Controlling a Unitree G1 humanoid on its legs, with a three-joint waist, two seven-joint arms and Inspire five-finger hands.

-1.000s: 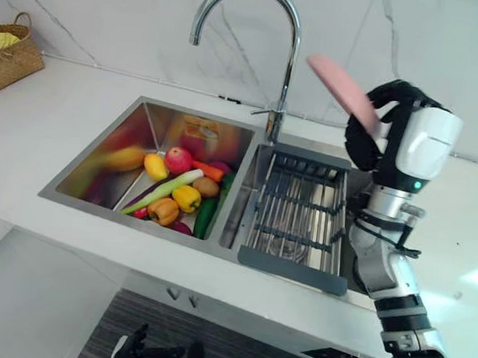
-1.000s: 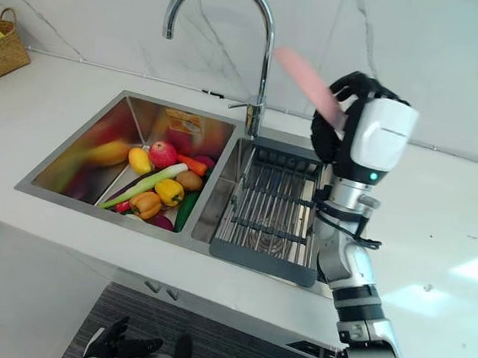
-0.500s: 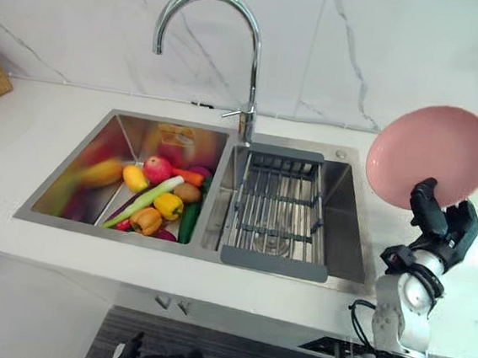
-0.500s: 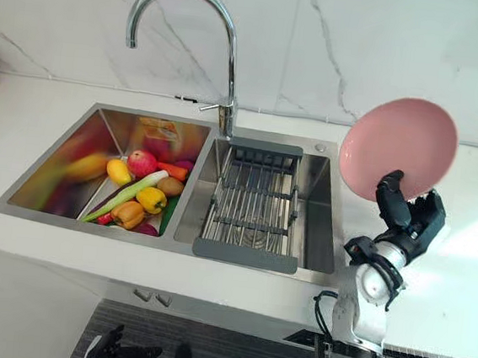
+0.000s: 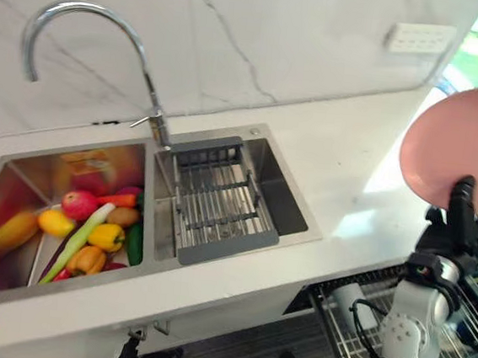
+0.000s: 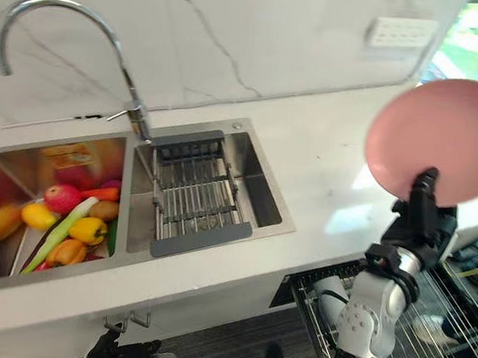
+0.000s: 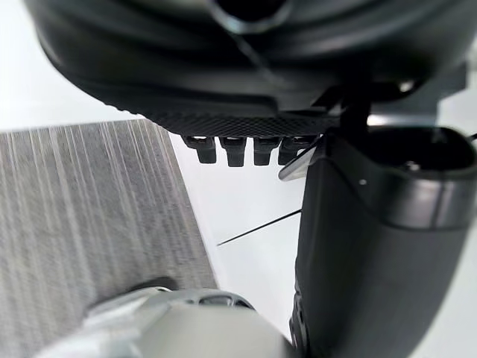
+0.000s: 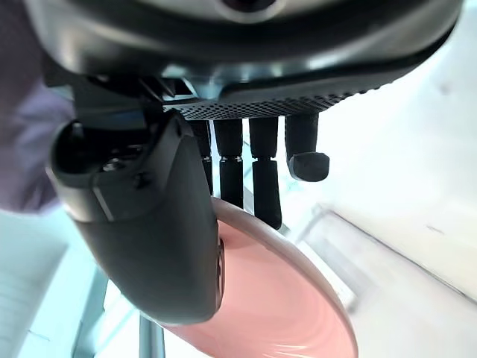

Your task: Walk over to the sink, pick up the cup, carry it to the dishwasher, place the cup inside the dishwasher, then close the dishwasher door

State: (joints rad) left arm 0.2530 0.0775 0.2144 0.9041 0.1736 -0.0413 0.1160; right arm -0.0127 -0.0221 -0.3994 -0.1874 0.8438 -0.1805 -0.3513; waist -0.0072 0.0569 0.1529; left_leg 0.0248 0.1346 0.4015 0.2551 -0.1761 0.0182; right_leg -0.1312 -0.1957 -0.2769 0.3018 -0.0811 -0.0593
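Right hand (image 6: 422, 215): the fingers (image 8: 266, 195) and the thumb are clamped on the lower rim of a pink plate (image 6: 446, 135). The plate stands nearly upright above the hand, with its broad face toward the head camera. No cup is in either hand. The plate is the item being carried.

Change noted: a second ago this hand held the plate edge-on above the drain rack (image 6: 190, 200), close to the faucet (image 6: 53, 0). Half a second ago the plate faced the camera beside the sink's right end. Now the whole view has swung right, so the camera has turned with the robot. The hand and plate are past the countertop (image 6: 326, 153) edge. The sink (image 6: 279, 223) and its vegetables (image 6: 69, 226) lie well apart on the thumb's far side. An open dishwasher rack (image 6: 454, 322) shows directly below the wrist.

Assessment: pick-up is done and the carry looks nearly complete. Placing the plate and closing the door remain. The next move calls for lowering the plate and tilting it to seat between the rack's wires. The hold is on the rim alone, so the plate may pivot or slip during the descent.

A white, cup-like item (image 5: 348, 298) lies in the rack near the forearm. I cannot tell what it is.

Left hand (image 7: 246, 74): it hangs low with its fingers (image 7: 235, 149) relaxed and holds nothing.
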